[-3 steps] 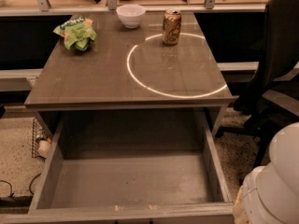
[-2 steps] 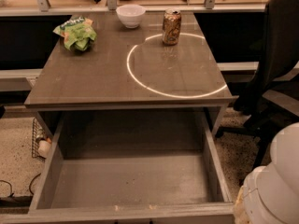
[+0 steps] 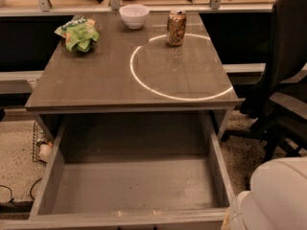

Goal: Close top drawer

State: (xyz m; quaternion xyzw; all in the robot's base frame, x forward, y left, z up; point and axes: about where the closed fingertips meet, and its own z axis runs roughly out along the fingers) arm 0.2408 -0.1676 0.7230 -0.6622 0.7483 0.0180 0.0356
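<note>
Nearest: white rounded robot shell (image 3: 280, 195), lower right corner, just beside the drawer's front right corner. Gripper: out of frame, so grip state cannot be told.

Wide grey wooden top drawer (image 3: 129, 218) stands wide open, projecting toward the camera from under the grey tabletop (image 3: 96, 80). Its front face and handle lie below the frame edge.

Step in hand, by my reading: approach; closing not yet begun. Next move calls for contact on the flat front and a straight push toward the table.

Farther back on the tabletop: bronze drink can (image 3: 176, 28), white bowl (image 3: 134, 16), green snack bag (image 3: 78, 33).
</note>
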